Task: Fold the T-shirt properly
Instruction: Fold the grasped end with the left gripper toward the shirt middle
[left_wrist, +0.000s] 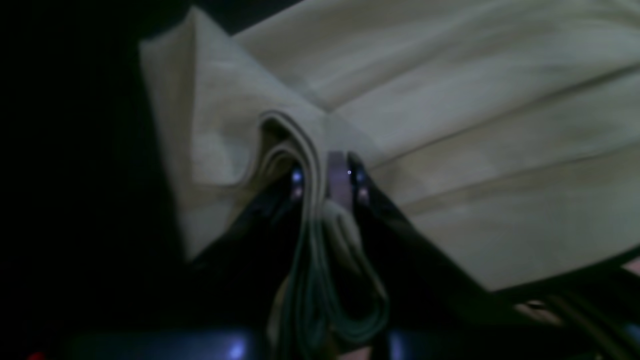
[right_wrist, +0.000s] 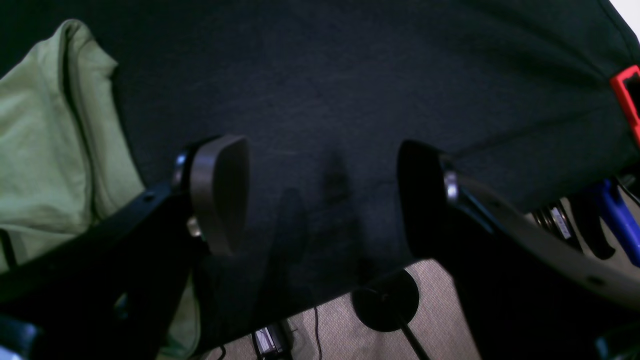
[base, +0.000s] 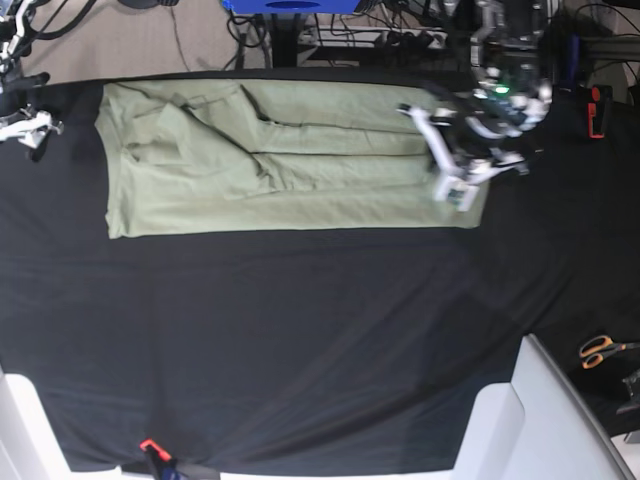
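Note:
The pale sage-green T-shirt (base: 280, 170) lies along the far side of the black tablecloth (base: 300, 330) as a long, lengthwise-folded strip. My left gripper (base: 458, 185) sits at the strip's right end. In the left wrist view this gripper (left_wrist: 327, 180) is shut on several bunched layers of the T-shirt (left_wrist: 450, 125), with a fold rising to the left of its fingers. My right gripper (right_wrist: 320, 200) hangs open over bare tablecloth (right_wrist: 350, 75), nothing between its pads. The T-shirt (right_wrist: 45, 150) edge lies just to its left. In the base view that right gripper (base: 28, 128) is at the far left edge.
Orange-handled scissors (base: 602, 349) lie at the right edge, and a red clamp (base: 597, 110) holds the cloth at the far right. A white panel (base: 540, 420) stands at the near right corner. Beyond the table edge are cables and a round black stand base (right_wrist: 385, 300).

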